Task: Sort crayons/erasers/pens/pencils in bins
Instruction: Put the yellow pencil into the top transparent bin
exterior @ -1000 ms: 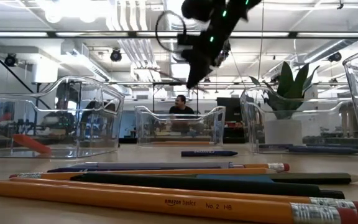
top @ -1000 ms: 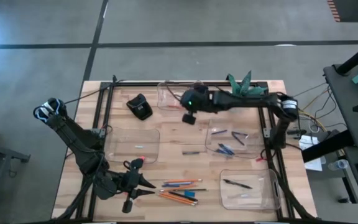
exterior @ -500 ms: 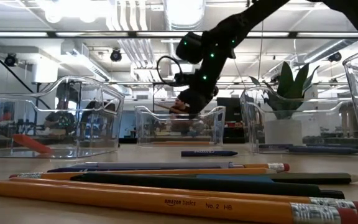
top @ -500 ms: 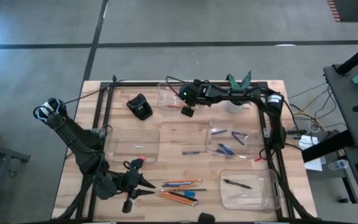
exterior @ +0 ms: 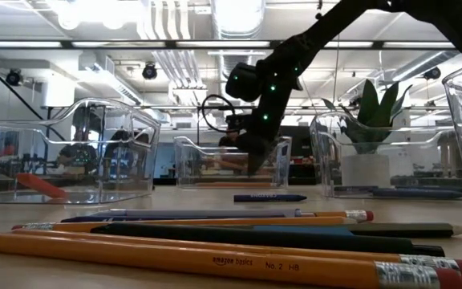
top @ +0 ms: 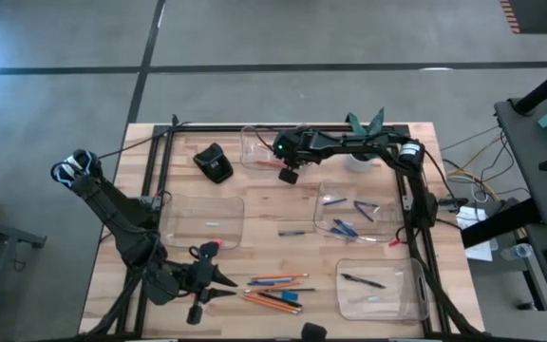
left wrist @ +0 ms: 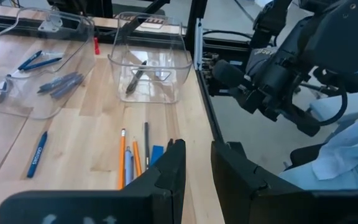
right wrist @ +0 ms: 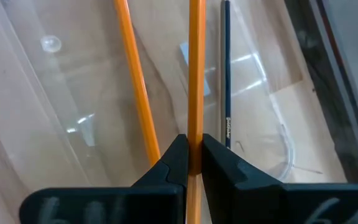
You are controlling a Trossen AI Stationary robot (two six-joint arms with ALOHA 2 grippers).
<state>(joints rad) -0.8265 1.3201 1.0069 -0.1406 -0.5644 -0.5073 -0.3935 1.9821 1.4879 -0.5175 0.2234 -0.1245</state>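
Observation:
My right gripper (top: 287, 173) hangs over the near rim of the far clear bin (top: 254, 142), shut on an orange pencil (right wrist: 196, 74). In that bin lie another orange pencil (right wrist: 135, 87) and a thin dark stick (right wrist: 225, 68). My left gripper (top: 218, 279) waits near the table's front edge, open, with nothing between its fingers (left wrist: 169, 168). Just to its right lies a pile of pencils and pens (top: 275, 291). A blue crayon (top: 292, 232) lies alone mid-table. The bin on the right (top: 359, 214) holds several blue sticks, and the near right bin (top: 378, 290) holds a black pen. My right gripper pinches the orange pencil's shaft (right wrist: 196, 127) between its two fingers. The fingers slant down from the table's right side, and the pencil runs on ahead of them, over the floor of the bin. Whether its far end touches the bin, I cannot tell.
A black lump (top: 215, 163) sits left of the far bin and a potted plant (top: 364, 133) right of it. The left bin (top: 202, 218) holds a small pink piece. A black frame runs round the table's edges.
My right gripper has sunk from well above the table toward the far bin and tipped further down, keeping the orange pencil shut between its fingers. The pencil now reaches over the bin's floor.

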